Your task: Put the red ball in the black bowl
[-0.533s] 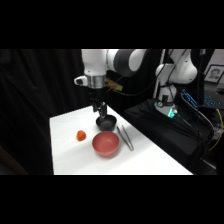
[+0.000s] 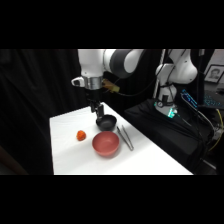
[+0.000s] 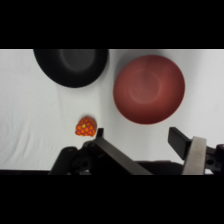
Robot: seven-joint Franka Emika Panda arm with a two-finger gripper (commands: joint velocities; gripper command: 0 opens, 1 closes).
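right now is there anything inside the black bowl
Nothing shows inside the black bowl; the visible part of its interior is bare, though its far edge is cut off in the wrist view. The red ball lies on the table, outside it.

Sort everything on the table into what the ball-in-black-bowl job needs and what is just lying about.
Needed for the job:
red ball
black bowl
gripper

Just lying about:
red bowl
metal tongs
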